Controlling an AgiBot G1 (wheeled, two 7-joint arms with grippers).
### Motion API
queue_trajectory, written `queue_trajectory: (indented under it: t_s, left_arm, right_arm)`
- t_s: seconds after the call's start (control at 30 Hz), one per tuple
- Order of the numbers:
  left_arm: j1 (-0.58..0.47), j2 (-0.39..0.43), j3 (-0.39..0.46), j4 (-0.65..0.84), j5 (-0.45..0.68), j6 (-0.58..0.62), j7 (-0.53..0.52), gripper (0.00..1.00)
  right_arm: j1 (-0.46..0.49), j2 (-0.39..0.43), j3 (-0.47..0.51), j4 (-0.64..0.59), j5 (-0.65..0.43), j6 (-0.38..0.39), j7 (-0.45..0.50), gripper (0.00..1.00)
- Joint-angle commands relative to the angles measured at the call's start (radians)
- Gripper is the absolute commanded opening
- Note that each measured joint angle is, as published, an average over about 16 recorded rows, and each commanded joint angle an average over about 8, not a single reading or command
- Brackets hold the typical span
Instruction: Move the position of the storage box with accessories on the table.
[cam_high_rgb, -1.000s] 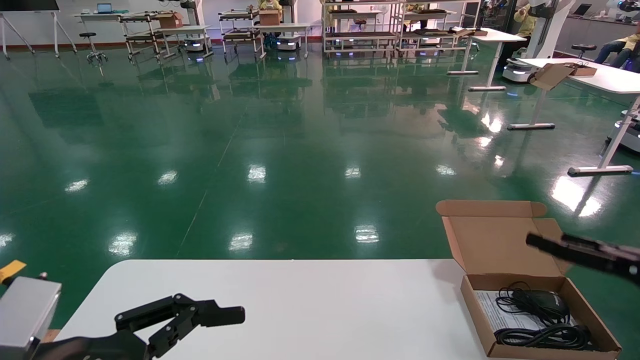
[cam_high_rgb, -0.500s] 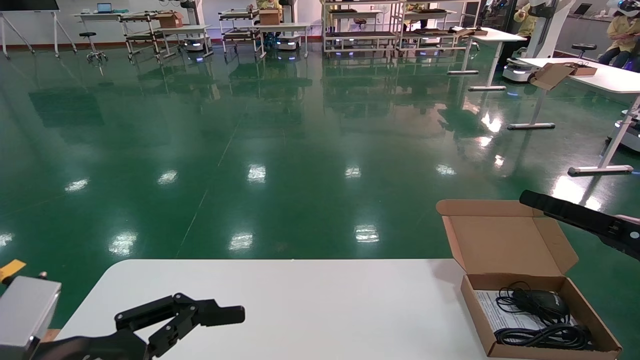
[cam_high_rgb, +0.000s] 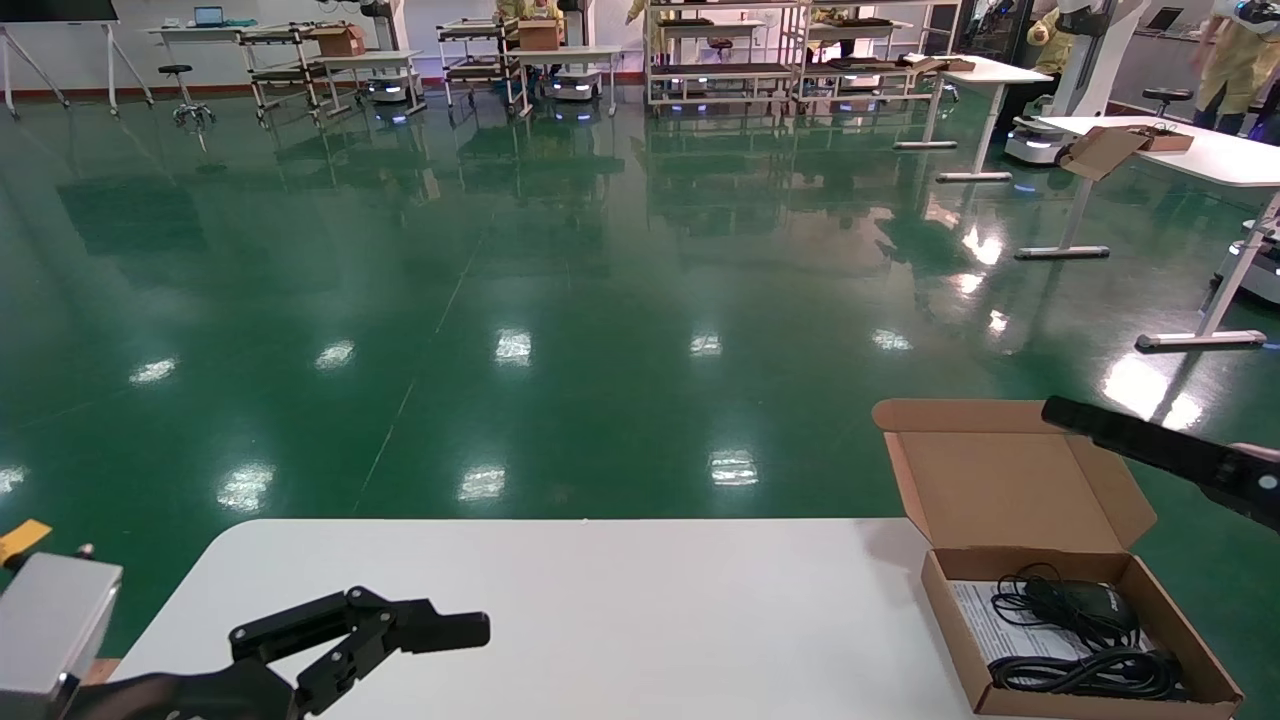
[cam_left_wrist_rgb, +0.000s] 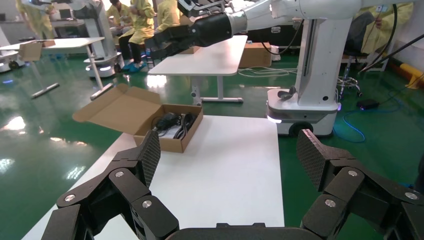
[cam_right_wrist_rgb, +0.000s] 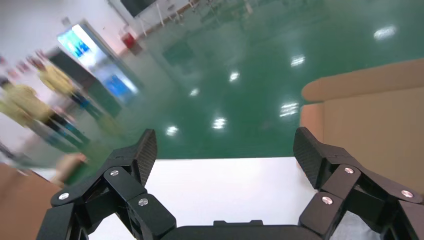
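Two arms in frame, one box (cam_high_rgb: 1075, 625) on the tabletop (cam_high_rgb: 620, 610). The box sits at the right end of the tabletop, close to the far right corner, base flat on the surface. Lid (cam_high_rgb: 1010, 475) hinged open and standing up past the far edge, side flaps spread. Inside: black mouse (cam_high_rgb: 1085, 600) toward the lid end, coiled black cable (cam_high_rgb: 1085, 670) nearer the robot, white leaflet (cam_high_rgb: 1000, 625) flat beneath both, showing along the box's left wall.

Right tool (cam_high_rgb: 1090, 418) held in the air above the box's right rear, level with the top of the lid, touching nothing. In the head view it shows as a dark bar reaching in from the right edge. Its own wrist view shows both fingers (cam_right_wrist_rgb: 142, 155) spread wide with nothing between them; tan lid cardboard just beside one finger, white tabletop below.

Left tool (cam_high_rgb: 440, 630) high over the near left part of the tabletop, well apart from the box. Its fingers (cam_left_wrist_rgb: 150, 155) are also spread wide, empty. From that wrist view the box (cam_left_wrist_rgb: 165, 132) lies toward the far end of the tabletop with the right tool (cam_left_wrist_rgb: 162, 40) hanging above it.

Around: glossy green floor (cam_high_rgb: 500, 280), white desks (cam_high_rgb: 1190, 150), and shelving carts (cam_high_rgb: 720, 50) along the far wall.
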Motion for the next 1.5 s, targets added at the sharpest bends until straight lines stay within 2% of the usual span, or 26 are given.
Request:
queue_trajectory:
  t_s: [0.03,1.5]
  left_arm:
    - [0.0,0.0,0.0,0.0,0.0,0.0,0.0,1.0]
    - [0.0,0.0,0.0,0.0,0.0,0.0,0.0,1.0]
  right_arm:
    - [-0.006,0.001,0.003,0.013,0.001,-0.001,-0.003,1.0]
    - [-0.428,0.092,0.203,0.898,0.119,-0.114,-0.147,1.0]
